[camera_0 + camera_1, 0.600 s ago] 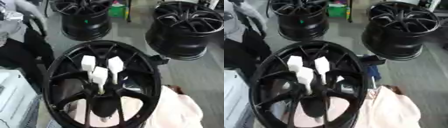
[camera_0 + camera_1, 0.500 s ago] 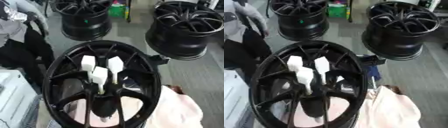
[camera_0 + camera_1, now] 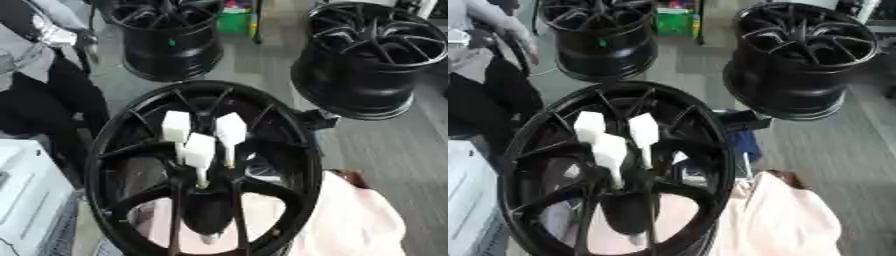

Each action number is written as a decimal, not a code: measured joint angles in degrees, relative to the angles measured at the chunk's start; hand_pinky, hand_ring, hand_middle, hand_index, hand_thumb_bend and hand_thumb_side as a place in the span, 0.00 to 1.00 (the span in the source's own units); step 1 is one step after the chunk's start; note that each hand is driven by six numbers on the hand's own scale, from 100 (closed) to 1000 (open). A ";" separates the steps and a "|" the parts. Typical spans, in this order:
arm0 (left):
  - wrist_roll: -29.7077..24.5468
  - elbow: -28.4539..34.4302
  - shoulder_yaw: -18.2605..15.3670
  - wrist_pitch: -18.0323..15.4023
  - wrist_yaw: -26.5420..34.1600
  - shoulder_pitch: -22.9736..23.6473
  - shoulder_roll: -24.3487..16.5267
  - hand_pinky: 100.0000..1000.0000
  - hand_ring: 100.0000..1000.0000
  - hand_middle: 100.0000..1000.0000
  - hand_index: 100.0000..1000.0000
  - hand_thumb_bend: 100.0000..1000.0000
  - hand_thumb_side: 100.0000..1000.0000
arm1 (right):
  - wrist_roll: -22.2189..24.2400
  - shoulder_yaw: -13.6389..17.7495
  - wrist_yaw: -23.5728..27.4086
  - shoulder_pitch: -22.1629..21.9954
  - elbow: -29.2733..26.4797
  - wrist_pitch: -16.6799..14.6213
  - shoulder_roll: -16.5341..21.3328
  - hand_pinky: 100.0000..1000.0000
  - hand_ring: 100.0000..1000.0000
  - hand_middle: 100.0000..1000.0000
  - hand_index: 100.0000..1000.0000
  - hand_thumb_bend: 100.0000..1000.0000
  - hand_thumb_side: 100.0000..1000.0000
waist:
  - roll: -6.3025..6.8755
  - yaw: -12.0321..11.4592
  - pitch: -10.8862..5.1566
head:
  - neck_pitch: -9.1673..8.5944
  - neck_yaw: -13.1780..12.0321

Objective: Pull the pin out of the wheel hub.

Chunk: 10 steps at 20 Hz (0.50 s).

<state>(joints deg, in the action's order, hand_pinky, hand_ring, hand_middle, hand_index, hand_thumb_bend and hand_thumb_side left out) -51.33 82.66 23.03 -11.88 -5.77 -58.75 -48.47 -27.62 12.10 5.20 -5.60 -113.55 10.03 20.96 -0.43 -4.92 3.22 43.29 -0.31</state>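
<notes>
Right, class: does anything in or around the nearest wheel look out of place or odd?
Yes: three white block-topped pins stand up from the hub of the nearest black wheel, tilted slightly differently. A pink cloth is bunched against its right rim. No robot hand shows.

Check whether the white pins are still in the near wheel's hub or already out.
Still in: three white-headed pins stand upright at the near wheel's hub; no robot hand shows.
</notes>
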 measured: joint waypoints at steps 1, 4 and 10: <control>0.04 0.08 0.79 -0.06 0.00 -0.33 0.19 0.79 0.76 0.65 0.81 0.26 0.32 | 0.04 -0.09 0.00 -0.01 0.00 0.04 0.00 0.67 0.68 0.72 0.74 0.00 0.73 | 0.00 0.00 0.00 | 0.02 0.00; 0.06 0.59 2.84 -0.08 0.00 -1.46 0.27 0.79 0.77 0.66 0.82 0.29 0.31 | 0.16 -0.12 0.02 -0.01 0.00 0.14 0.00 0.67 0.68 0.72 0.74 0.00 0.73 | 0.04 0.00 0.00 | 0.07 -0.03; 0.03 0.79 7.86 -0.04 -1.07 -4.22 1.73 0.79 0.77 0.67 0.82 0.33 0.32 | 0.38 -0.15 0.08 -0.04 0.00 0.31 -0.01 0.67 0.68 0.71 0.74 0.00 0.73 | 0.33 -0.09 0.00 | 0.45 -0.29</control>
<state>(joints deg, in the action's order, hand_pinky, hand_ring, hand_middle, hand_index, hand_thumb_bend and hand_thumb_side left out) -51.29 83.45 30.90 -11.92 -6.84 -62.97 -46.74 -27.24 11.95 5.28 -5.64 -113.55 10.34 20.95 -0.10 -5.01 3.22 43.74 -0.60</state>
